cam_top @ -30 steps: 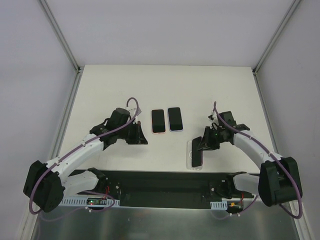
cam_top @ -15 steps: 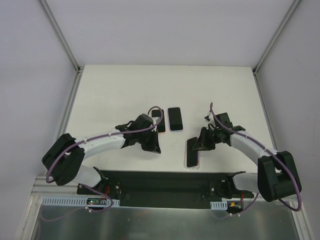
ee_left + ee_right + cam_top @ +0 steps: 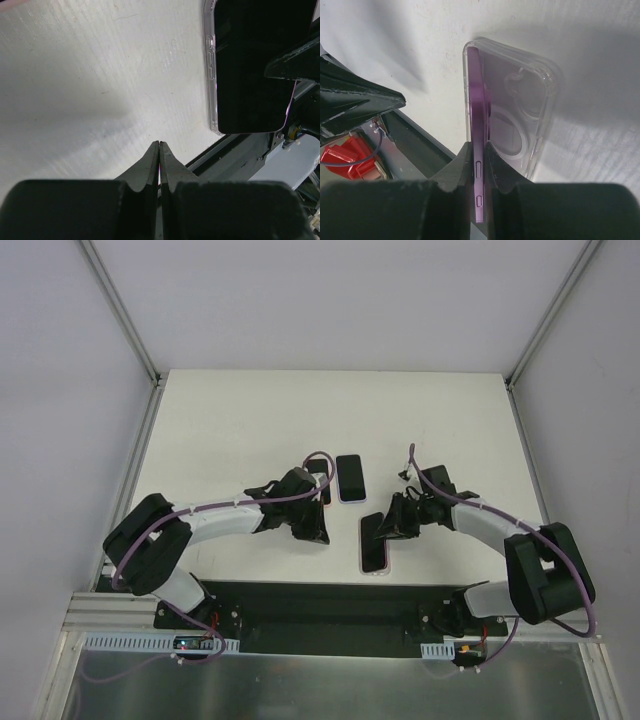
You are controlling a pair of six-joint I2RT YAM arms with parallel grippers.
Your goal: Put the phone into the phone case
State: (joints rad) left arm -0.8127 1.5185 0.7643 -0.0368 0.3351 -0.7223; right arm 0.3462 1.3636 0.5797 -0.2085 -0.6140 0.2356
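A purple phone (image 3: 476,100) with a black screen (image 3: 372,542) stands tilted on its long edge, with my right gripper (image 3: 478,150) shut on it. Its lower edge rests inside the left rim of the clear phone case (image 3: 522,120), which lies flat on the table and shows under the phone (image 3: 375,571) in the top view. My left gripper (image 3: 159,144) is shut with nothing in it, low over the table just left of the case (image 3: 211,65). From above it (image 3: 319,535) sits a short gap to the left of the phone.
Another phone (image 3: 349,478) lies flat behind the grippers, and a second one (image 3: 324,488) is mostly hidden by the left arm. The black base rail (image 3: 320,605) runs along the near table edge, close to the case. The white table (image 3: 250,430) has walls on three sides.
The left arm has swung right and forward, from beside the two back phones toward the case. The right gripper has carried the phone and case a little to the left.
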